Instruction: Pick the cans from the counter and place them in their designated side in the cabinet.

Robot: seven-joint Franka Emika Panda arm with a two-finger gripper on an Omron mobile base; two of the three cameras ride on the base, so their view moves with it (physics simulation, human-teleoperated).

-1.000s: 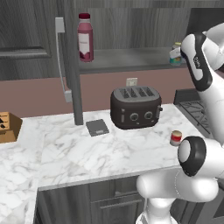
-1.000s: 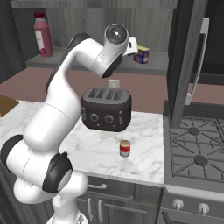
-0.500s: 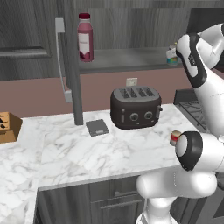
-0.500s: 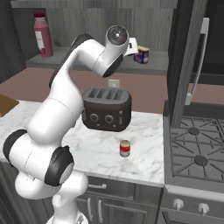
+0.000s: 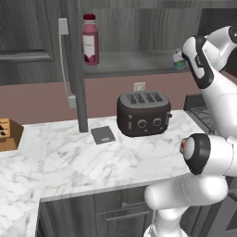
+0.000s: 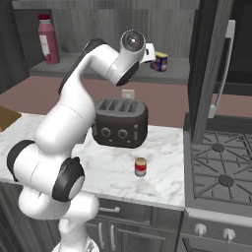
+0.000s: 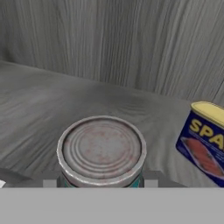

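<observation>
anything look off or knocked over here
Nothing stands out. The teal can sits upright in the gripper over the cabinet shelf, beside the upright blue tin. The red can stands upright on the counter.

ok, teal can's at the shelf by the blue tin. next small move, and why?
Probably move it farther back over the shelf, still gripped. The gripper is shut on the teal can, over bare shelf beside the blue tin; whether it touches down I can't tell. The red can waits on the counter.
</observation>
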